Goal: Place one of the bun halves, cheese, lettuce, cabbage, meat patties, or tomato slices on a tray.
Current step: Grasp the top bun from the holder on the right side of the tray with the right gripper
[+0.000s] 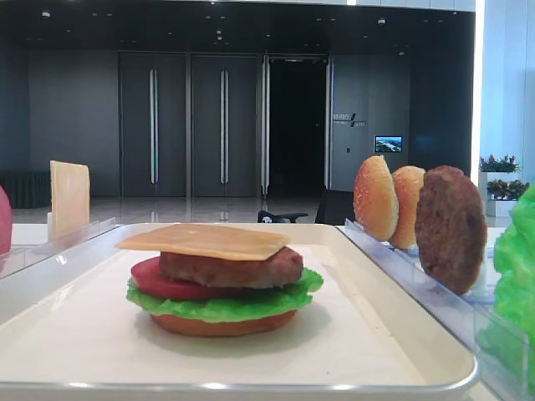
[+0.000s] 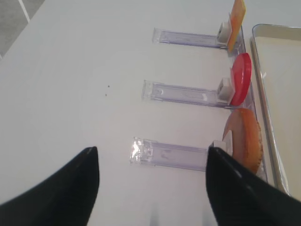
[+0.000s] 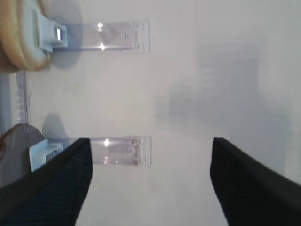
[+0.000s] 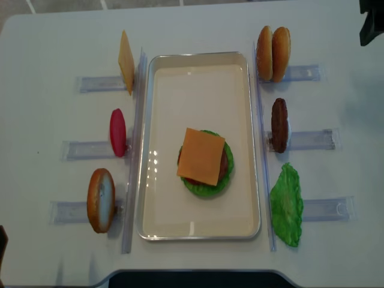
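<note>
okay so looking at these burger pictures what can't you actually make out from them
- Bottom of the stack on the tray: from overhead the cheese covers all but a lettuce rim and the patty's edges.
- Bun halves in the right wrist view: cut off by the top-left edge; no sesame visible.
- Meat patty, same view: blurred and partly behind the right gripper finger.
- Loose lettuce leaf in the low front view: cut off by the right edge.

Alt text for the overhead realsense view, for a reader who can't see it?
A white tray holds a stacked burger topped with a cheese square. Left racks hold cheese, a tomato slice and a bun; right racks hold two bun halves, a patty and lettuce.
</note>
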Robot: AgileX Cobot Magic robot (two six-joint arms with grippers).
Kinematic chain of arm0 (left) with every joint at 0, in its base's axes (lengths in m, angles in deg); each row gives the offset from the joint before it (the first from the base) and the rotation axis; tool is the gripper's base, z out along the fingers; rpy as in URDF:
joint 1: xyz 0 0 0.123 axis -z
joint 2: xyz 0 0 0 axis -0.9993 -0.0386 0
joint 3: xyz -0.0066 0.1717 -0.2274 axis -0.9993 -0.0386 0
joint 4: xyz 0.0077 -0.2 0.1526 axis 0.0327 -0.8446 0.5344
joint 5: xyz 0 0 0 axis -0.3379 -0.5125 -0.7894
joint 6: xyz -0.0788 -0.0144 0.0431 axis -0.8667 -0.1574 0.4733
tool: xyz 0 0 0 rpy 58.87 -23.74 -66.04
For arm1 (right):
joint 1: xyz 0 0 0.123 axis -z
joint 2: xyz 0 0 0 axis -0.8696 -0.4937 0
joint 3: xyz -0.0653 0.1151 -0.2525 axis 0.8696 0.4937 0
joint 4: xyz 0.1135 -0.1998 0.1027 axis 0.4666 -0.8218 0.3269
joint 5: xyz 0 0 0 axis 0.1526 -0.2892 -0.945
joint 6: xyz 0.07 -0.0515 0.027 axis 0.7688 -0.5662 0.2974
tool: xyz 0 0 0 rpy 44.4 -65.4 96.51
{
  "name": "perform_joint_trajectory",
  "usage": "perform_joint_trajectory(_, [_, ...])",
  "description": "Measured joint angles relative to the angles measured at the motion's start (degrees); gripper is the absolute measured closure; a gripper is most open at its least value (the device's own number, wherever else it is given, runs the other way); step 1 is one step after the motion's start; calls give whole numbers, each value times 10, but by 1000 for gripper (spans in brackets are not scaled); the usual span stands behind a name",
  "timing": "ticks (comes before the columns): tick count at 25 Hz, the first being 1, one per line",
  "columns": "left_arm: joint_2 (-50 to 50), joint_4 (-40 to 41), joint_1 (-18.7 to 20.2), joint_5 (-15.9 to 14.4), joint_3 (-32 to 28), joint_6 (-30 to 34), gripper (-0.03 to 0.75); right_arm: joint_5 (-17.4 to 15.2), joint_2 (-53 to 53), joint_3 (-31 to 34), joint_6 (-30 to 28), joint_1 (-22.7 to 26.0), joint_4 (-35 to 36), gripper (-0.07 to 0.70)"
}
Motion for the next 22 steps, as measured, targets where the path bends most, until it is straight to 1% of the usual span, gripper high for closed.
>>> perform_joint_trajectory(7, [0,0,0,0,0,0,180,0,-79,-79,17,-16,-1,104])
perform_joint_trajectory(10, [0,0,0,0,0,0,180,0,-96,-89,25,-24,-2,104])
perform_joint_trajectory(13, [0,0,0,0,0,0,180,0,-99,-90,48,-42,-6,104])
perform_joint_trajectory(17, [0,0,0,0,0,0,181,0,-99,-90,102,-83,-8,104])
perform_joint_trajectory(22, [0,0,0,0,0,0,181,0,-99,-96,168,-148,-9,104])
